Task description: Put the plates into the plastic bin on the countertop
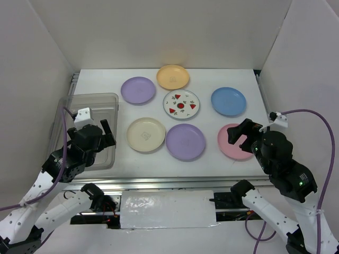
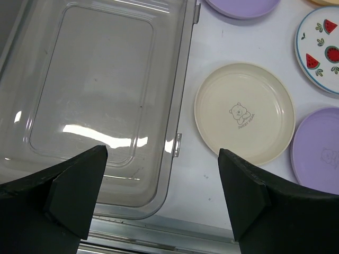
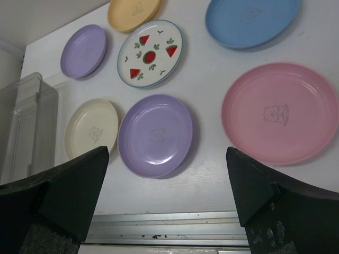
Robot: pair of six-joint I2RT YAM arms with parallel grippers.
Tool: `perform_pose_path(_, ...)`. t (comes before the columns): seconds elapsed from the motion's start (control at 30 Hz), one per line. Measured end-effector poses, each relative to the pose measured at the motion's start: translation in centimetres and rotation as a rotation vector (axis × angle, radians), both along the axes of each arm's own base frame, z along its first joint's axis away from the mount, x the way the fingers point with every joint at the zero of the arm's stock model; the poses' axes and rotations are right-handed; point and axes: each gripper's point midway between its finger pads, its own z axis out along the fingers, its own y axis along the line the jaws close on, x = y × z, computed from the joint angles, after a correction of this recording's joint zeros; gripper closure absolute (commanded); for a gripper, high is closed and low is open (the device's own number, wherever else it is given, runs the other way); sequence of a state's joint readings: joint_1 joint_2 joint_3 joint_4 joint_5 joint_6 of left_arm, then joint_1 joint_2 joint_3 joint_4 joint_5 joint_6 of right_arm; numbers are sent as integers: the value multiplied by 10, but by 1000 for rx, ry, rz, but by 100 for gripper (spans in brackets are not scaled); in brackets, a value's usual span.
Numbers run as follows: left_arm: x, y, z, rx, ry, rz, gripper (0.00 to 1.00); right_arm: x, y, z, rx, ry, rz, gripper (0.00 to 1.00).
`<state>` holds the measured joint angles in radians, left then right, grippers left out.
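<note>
**Top view.** The plastic bin (image 1: 90, 97) stands at the left of the frame on the countertop (image 1: 212, 79). Its long axis runs from the bottom of the frame toward the top, and nothing lies in it. Every plate lies flat on the countertop to the right of the bin, and none is stacked.

**Count.** There are seven plates:
- the upper lilac plate (image 1: 138, 90)
- the lower lilac plate (image 1: 185, 142)
- the orange-yellow plate (image 1: 172, 76)
- the fruit-pattern plate (image 1: 181, 103)
- the blue plate (image 1: 228, 101)
- the cream plate (image 1: 146, 134)
- the pink plate (image 1: 231, 150)

There is one bin, and there are two grippers.

**Left arm.** The left gripper (image 1: 100, 142) hovers over the lower right part of the bin, jaws apart and holding nothing. In the left wrist view the bin's right rim runs up through the gap between the fingers. The cream plate lies right of centre, above the right-hand finger. It is just beside the rim but apart from it.

**Right arm.** The right gripper (image 1: 241, 135) hangs over the upper edge of the pink plate, jaws apart and empty. In the right wrist view the pink plate lies at the right of the frame, above the right-hand finger. The lower lilac plate sits nearer the middle of the gap.

**Governing relation (judged).** The bin lies to the left of all seven plates, so each transfer runs leftward across the frame. The upper lilac plate is nearest the bin, and the cream plate is nearest the left arm. The pink plate is nearer the right arm and well apart from the bin.
</note>
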<state>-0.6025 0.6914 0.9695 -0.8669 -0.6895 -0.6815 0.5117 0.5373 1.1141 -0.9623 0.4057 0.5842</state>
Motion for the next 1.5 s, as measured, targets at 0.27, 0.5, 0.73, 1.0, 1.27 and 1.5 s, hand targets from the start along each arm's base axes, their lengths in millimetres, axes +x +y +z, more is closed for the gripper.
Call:
perform_pose_path(0.27, -1, -1, -1, 0, 6, -5, 1, 11, 8, -14, -2, 33, 3, 0)
perform_pose_path(0.5, -11, 8, 15, -52, -90, -11, 1, 91, 22, -51, 45, 173, -29, 0)
perform_pose_path(0.73, -4, 5, 6, -15, -45, -7, 1, 185, 40, -138, 93, 391, -2, 1)
perform_pose_path(1.0, 5, -7, -11, 28, 40, -50, 1, 262, 65, -199, 150, 509, 58, 0)
perform_pose_path(1.27, 8, -11, -9, 15, 34, -79, 1, 300, 83, -258, 195, 624, 106, 11)
perform_pose_path(1.5, 12, -19, -15, 25, 66, -117, 1, 315, 84, -267, 214, 649, 107, 50)
